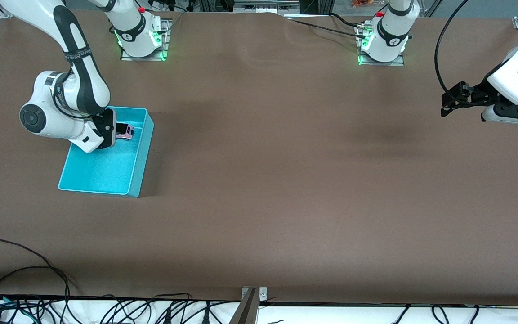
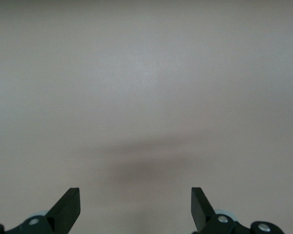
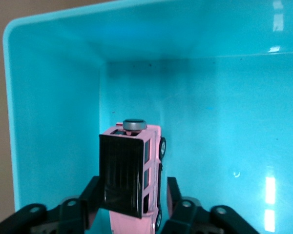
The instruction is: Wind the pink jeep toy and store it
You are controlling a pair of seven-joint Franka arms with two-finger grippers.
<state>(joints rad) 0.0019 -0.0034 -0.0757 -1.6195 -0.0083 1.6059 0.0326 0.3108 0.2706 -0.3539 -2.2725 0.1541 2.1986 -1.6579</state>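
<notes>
Now | brown table (image 1: 286,180) | left gripper (image 2: 136,207) spread | right gripper (image 3: 132,197) straddles pink jeep toy (image 3: 136,170), grip unclear

This is looking like a robotics lab: two white robot arms are standing on bolted metal base plates (image 1: 143,55) with green lights glowing, a broad brown paper-covered tabletop (image 1: 286,180) is stretching between them, and loose black cables (image 1: 38,288) are trailing along its nearest edge.
</notes>
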